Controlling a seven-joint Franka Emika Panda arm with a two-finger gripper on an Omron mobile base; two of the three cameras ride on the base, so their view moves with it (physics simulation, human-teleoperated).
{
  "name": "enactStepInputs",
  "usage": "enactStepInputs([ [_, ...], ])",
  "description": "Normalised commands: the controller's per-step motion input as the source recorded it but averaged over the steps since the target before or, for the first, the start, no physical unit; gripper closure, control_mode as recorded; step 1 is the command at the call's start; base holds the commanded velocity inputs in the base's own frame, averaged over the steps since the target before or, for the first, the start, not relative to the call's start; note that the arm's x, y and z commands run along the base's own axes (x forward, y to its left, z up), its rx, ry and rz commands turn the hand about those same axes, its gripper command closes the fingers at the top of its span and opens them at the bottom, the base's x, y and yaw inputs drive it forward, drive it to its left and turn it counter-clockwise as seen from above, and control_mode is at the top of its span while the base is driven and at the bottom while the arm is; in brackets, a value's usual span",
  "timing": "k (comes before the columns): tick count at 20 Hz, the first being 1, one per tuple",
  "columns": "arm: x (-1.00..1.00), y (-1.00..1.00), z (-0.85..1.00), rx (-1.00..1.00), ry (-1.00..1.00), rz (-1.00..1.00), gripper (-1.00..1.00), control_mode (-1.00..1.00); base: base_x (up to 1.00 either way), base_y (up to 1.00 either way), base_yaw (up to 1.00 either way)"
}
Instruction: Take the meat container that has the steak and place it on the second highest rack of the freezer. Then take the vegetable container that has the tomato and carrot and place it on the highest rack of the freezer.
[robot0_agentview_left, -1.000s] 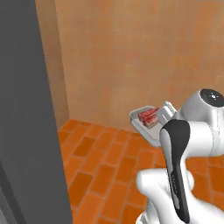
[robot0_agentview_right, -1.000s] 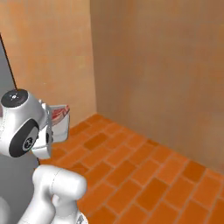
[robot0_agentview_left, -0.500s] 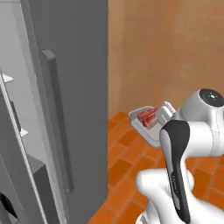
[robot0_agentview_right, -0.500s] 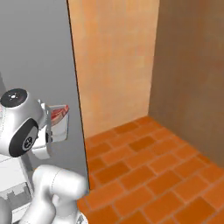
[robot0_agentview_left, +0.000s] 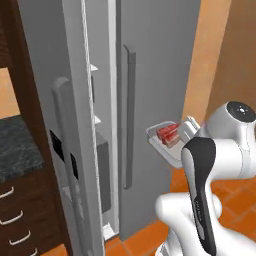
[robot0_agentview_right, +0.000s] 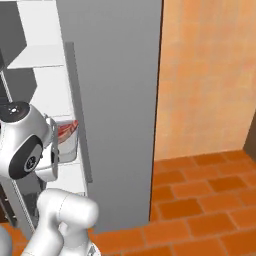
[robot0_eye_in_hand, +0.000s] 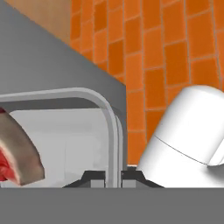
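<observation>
You have the tray (robot0_agentview_left: 165, 145) with the steak (robot0_agentview_left: 167, 135) clamped at its rim in the closed gripper (robot0_eye_in_hand: 113, 175), facing the freezer's shut right door (robot0_agentview_left: 150, 100)

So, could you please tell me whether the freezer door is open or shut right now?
Open. The freezer door stands swung out toward the camera, and the white shelves inside show through the gap beside it.

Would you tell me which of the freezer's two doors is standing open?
The door with the dark dispenser panel, nearest the dark cabinet, is swung out; the other door is flush shut.
</observation>
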Motion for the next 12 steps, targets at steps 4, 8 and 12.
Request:
enactStepInputs([
  [4, 0.0, 0.0, 0.0, 0.0, 0.0, 0.0, 1.0, 1.0, -0.39, -0.71, 0.66],
  [8, 0.0, 0.0, 0.0, 0.0, 0.0, 0.0, 1.0, 1.0, 0.0, -0.81, 0.59],
  [12, 0.0, 0.0, 0.0, 0.0, 0.0, 0.0, 1.0, 1.0, -0.18, -0.62, 0.6],
])
